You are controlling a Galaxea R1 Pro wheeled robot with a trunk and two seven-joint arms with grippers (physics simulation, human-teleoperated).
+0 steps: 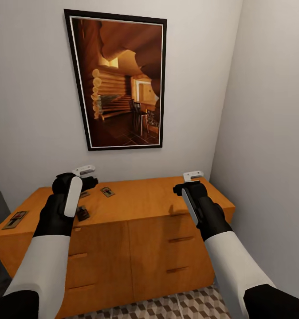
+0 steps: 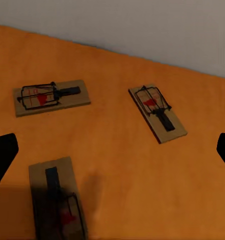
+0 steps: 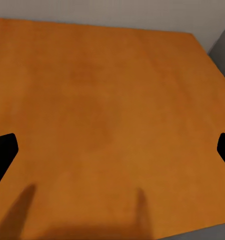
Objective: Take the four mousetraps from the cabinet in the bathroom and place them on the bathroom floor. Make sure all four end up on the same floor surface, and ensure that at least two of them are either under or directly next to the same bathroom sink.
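Several mousetraps lie on top of the orange-brown cabinet (image 1: pixel 145 248): one at the far left end (image 1: pixel 16 219), one near the front edge (image 1: pixel 82 213), one further back (image 1: pixel 107 191), and one partly hidden behind my left gripper (image 1: pixel 85 176). That gripper hovers open above them. In the left wrist view, three mousetraps (image 2: pixel 51 97) (image 2: pixel 158 112) (image 2: pixel 57 205) lie flat on the wood below the open left gripper (image 2: pixel 112 155). My right gripper (image 1: pixel 191 180) hangs open over the bare right part of the cabinet top (image 3: pixel 112 90). The bathroom sink is out of view.
A framed picture (image 1: pixel 118 82) hangs on the wall behind the cabinet. A side wall (image 1: pixel 273 133) stands close on the right. A strip of patterned bathroom floor (image 1: pixel 185 305) shows below the cabinet's fronts, which are shut.
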